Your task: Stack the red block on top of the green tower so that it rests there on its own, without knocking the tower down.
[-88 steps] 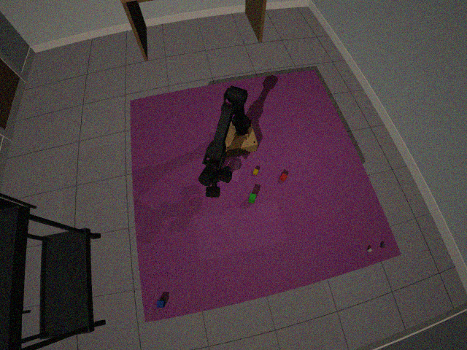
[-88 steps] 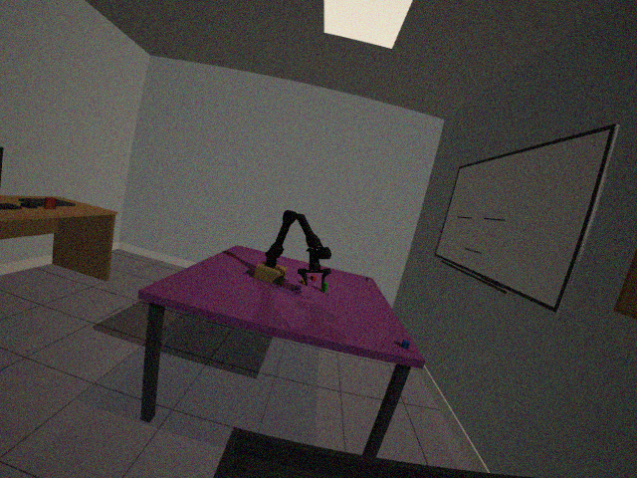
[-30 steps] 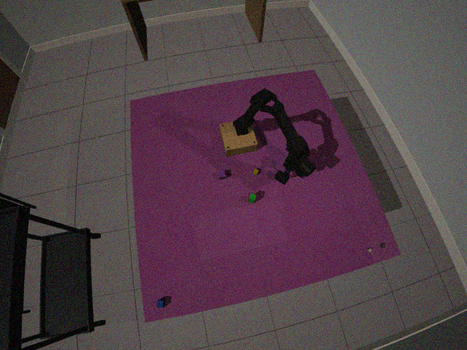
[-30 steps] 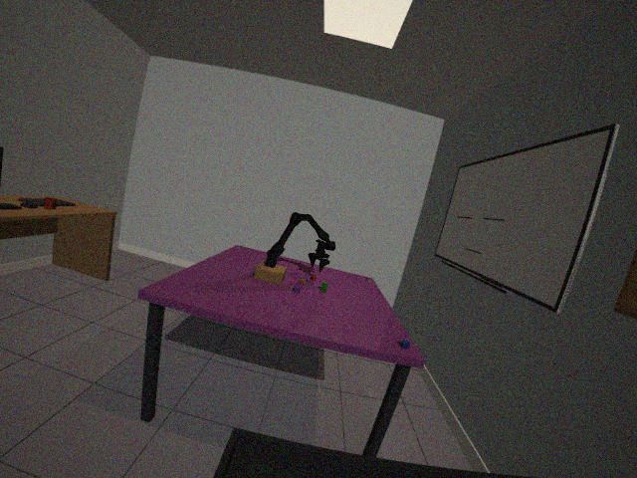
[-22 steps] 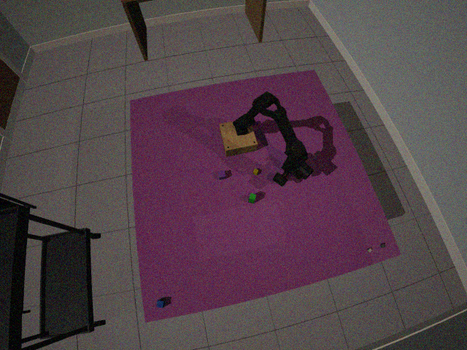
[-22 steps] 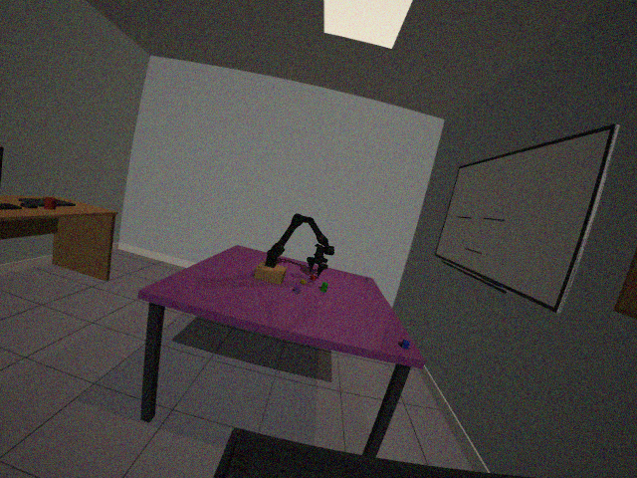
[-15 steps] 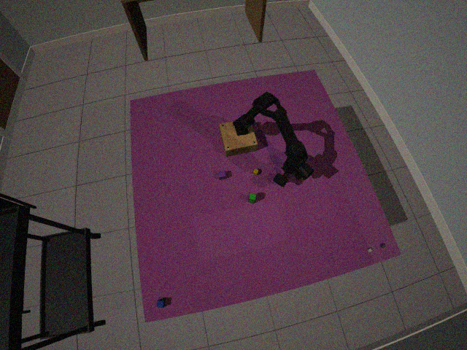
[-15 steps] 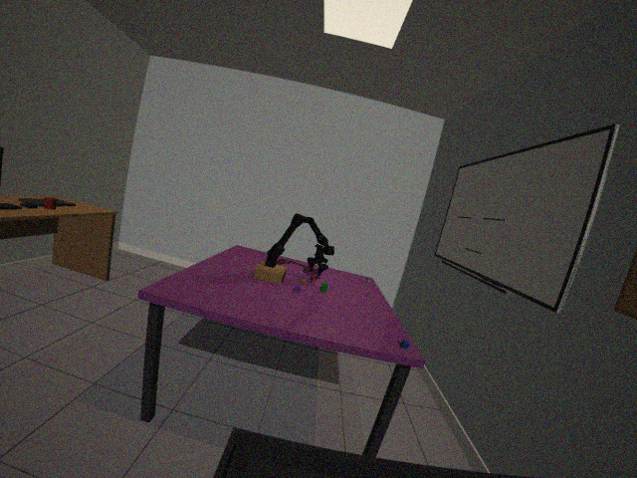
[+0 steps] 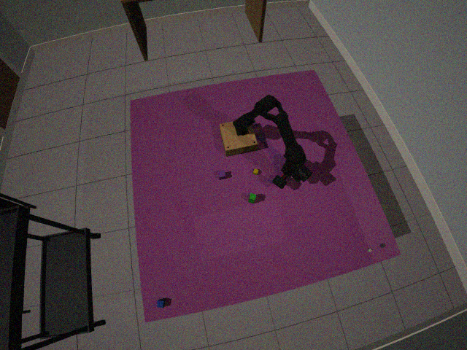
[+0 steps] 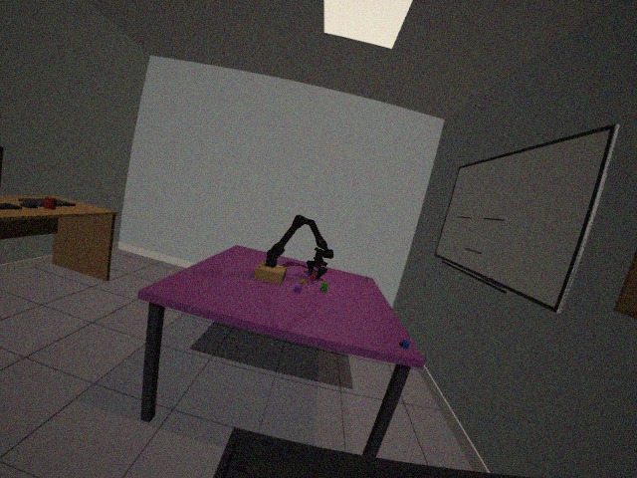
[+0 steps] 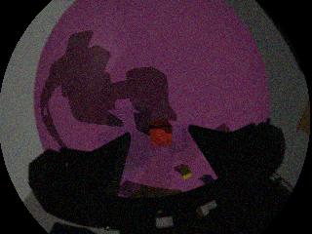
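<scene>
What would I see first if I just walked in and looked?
First the big purple table in the middle of the grey room, with the black robot arm arching up from a wooden base on it. Then the tiny blocks below the open gripper: a red block ahead of it and a green tower nearby.
</scene>
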